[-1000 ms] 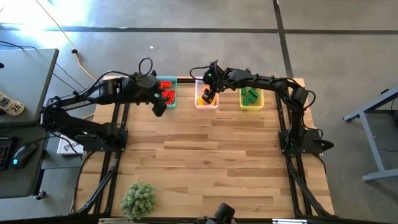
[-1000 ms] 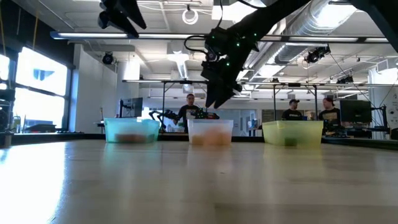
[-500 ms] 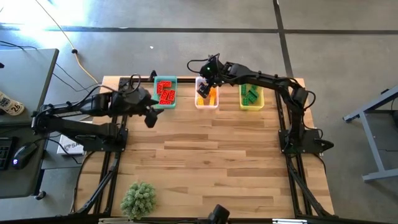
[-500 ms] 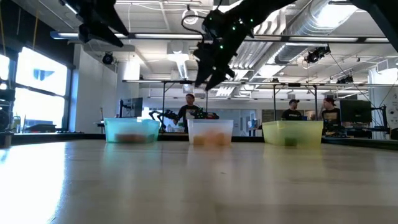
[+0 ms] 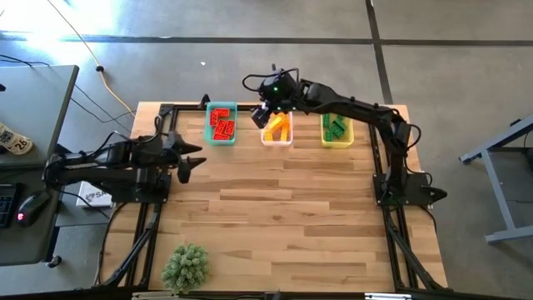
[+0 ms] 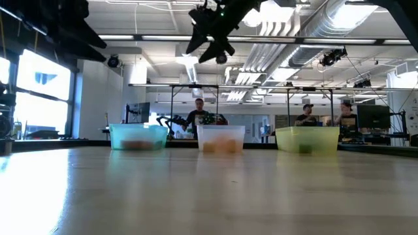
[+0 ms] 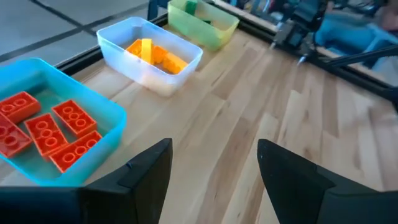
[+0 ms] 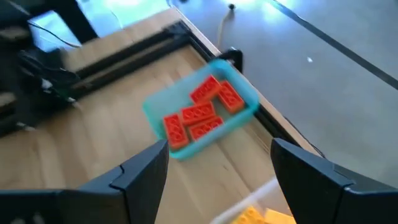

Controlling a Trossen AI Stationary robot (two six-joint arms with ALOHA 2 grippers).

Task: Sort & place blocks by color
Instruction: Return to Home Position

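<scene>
The pale wooden surface (image 5: 283, 217) is sitting in a large workshop, where three people (image 6: 199, 111) are standing at benches far behind it, under ceiling ducts (image 6: 339, 19). Three bins are lining its far edge: the teal bin (image 5: 221, 143) is holding the red-orange blocks (image 5: 221, 122), the clear bin (image 5: 277, 143) the yellow-orange blocks (image 5: 283, 127), and the yellow bin (image 5: 337, 145) the green blocks (image 5: 335, 127). A fuzzy plant ball (image 5: 185, 265) is resting near the front left corner, well apart from them. The left gripper (image 5: 190, 164) is hanging over the surface's left side, in front of the teal bin, fingers spread wide and carrying nothing. The right gripper (image 5: 265, 112) is hovering high above the clear bin's left edge, likewise gaping wide and carrying nothing. In the low view the bins' cloudy walls are letting the blocks show only as patches of colour, and the left arm is showing as a dark shape cut off at the upper left.
</scene>
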